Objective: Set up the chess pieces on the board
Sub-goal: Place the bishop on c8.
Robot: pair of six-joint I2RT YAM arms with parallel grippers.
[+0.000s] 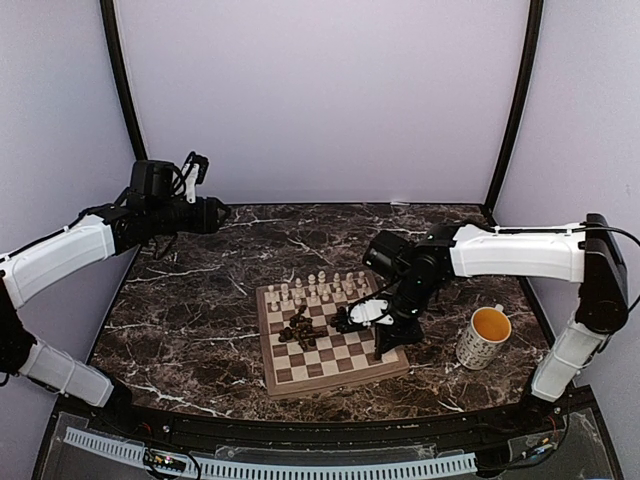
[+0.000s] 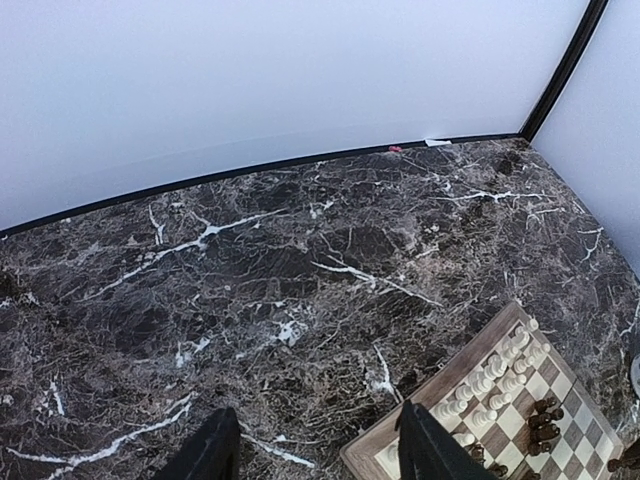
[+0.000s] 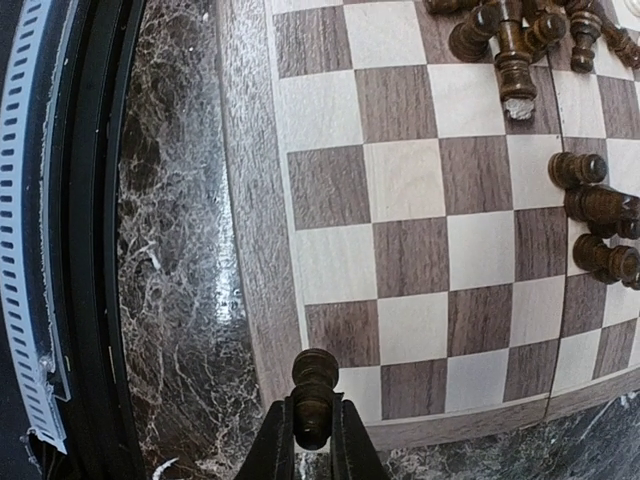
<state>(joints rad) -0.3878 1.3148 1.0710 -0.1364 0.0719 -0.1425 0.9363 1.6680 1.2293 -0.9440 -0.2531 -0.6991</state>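
The right gripper (image 3: 313, 432) has its jaws clamped on a dark piece (image 3: 314, 392), upright between them at the edge of the board (image 3: 400, 185). Other dark pieces (image 1: 303, 328) lie heaped mid-board. The left gripper (image 2: 320, 447) hangs over bare table (image 2: 300, 280), jaws apart

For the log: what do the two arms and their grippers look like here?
The left arm and right arm both have white shell links with black joints and black wrist sections. A thin black cable arcs off the right arm's elbow. The left gripper and right gripper have slim, matte black jaws. The right gripper also shows a white part in the top view.
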